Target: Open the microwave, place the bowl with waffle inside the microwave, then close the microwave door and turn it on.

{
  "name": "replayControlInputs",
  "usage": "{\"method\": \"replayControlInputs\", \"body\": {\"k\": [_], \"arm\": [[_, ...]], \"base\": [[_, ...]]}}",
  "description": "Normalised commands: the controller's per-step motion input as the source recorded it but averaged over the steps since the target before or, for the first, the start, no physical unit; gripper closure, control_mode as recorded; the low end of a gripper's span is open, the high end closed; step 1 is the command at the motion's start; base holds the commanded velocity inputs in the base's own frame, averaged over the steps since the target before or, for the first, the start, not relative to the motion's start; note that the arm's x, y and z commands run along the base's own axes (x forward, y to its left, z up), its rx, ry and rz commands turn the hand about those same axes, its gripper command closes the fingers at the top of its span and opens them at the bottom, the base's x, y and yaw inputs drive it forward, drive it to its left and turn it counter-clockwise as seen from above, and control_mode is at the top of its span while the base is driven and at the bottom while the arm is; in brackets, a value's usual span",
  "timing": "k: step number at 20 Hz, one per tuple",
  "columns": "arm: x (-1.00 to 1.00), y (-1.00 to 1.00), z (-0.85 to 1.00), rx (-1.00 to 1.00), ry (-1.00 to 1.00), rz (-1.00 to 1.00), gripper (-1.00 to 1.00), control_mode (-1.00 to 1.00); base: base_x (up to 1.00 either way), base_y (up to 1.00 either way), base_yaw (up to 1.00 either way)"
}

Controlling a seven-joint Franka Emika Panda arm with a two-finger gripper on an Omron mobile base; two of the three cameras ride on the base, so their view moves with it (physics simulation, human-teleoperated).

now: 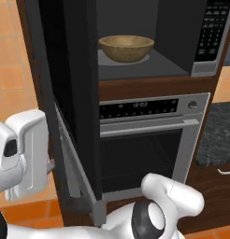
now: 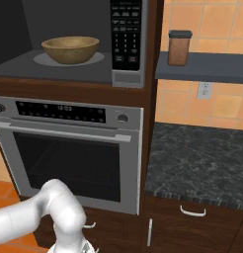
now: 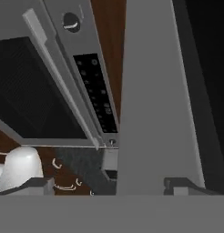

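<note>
Bowl sits inside microwave; gripper wide open, empty, astride open door edge. Push door squarely shut.

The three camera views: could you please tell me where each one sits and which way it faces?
Left base view: behind the arm, to its left, facing forward at the open microwave, the bowl and the oven; the white arm is at lower right.
Right base view: behind the arm, to its right, facing the same appliances plus a dark counter; the arm is at lower left.
Hand view: on the hand, rolled sideways, looking along open fingers at the microwave door edge.
Shared: both base views show the bowl inside the microwave.
</note>
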Motion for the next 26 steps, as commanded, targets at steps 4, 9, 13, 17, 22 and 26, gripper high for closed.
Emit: {"method": "replayControlInputs", "body": {"k": [4, 9, 13, 17, 22, 26], "arm": [[-0.28, -0.78, 0.46, 0.01, -0.17, -0.1, -1.0, -1.0], [-0.41, -1.0, 0.29, 0.02, -0.1, -0.02, -1.0, -1.0], [-0.47, -1.0, 0.01, 0.0, -0.04, 0.0, -1.0, -1.0], [-0.16, -1.0, 0.05, 0.0, -0.02, 0.02, -1.0, -1.0], [0.4, -0.92, 0.24, 0.0, 0.0, 0.0, -1.0, -1.0], [0.89, -0.83, -0.01, 0.0, 0.0, 0.03, -1.0, -1.0]], "base": [[0.0, 0.0, 0.0], [0.0, 0.0, 0.0], [0.0, 0.0, 0.0], [0.0, 0.0, 0.0], [0.0, 0.0, 0.0], [0.0, 0.0, 0.0]]}}
